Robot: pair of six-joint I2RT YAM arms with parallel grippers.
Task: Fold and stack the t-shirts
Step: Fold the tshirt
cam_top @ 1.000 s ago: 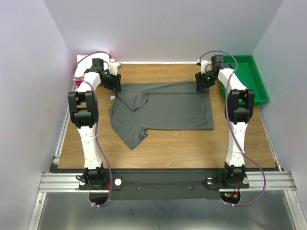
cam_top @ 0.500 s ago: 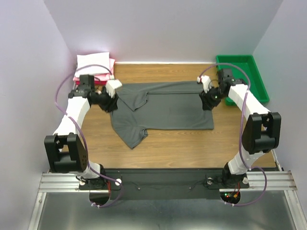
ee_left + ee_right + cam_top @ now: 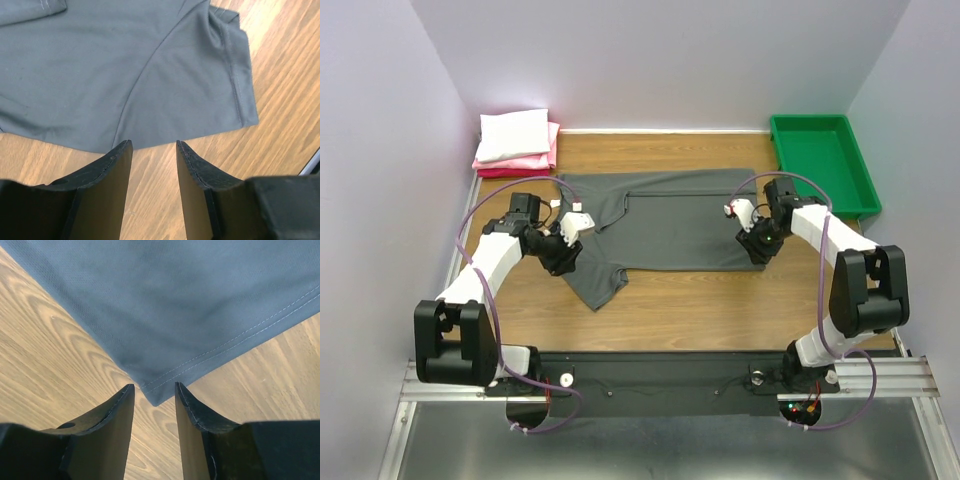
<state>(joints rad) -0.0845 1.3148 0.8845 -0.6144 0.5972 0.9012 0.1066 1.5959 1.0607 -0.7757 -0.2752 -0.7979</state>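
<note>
Left gripper hung low over the bare wooden table, jaws parted with nothing between them, only wood showing in the gap. The edge of the charcoal t-shirt lay just ahead of its tips, and the near sleeve spread ahead and to one side. Right gripper was also unclenched and holding nothing. Its jaws straddled the shirt's near hem corner, whose tip sat right at the fingertips and was not yet pinched. Probable reason for both poses: each arm was lined up on the shirt's near edge, one at either end, to pick it up together for the next fold. The shirt lay flat mid-table between the two grippers, its far strip apparently already turned over. The loose sleeve stuck out toward the arm bases and looked likely to drag or bunch unless tucked first. Beyond the left gripper, in the far corner, a folded white t-shirt sat on folded pink t-shirts, presumably the stack to add to. Beyond the right gripper stood a green tray, well apart. Nothing blocked either grasp.
</note>
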